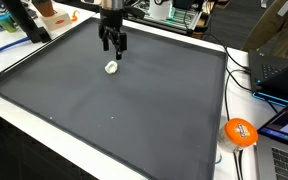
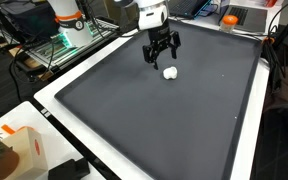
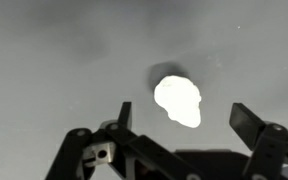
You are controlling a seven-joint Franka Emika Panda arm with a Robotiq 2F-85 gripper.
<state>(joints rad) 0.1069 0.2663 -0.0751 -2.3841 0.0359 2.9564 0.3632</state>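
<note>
A small white lumpy object (image 1: 111, 68) (image 2: 169, 72) (image 3: 178, 100) lies on the dark grey mat (image 1: 134, 110) (image 2: 154, 120). My gripper (image 1: 113, 45) (image 2: 161, 52) (image 3: 184, 118) hangs just above it, jaws open and pointing down. In the wrist view the white object sits between and slightly beyond the two dark fingertips (image 3: 244, 120), touching neither. Nothing is held.
The mat lies on a white table (image 1: 209, 150). An orange round object (image 1: 240, 131) and laptops (image 1: 284, 60) sit at one side with cables. A plant and box (image 2: 9, 150) stand at a corner; a black stand (image 2: 44, 55) is beside the table.
</note>
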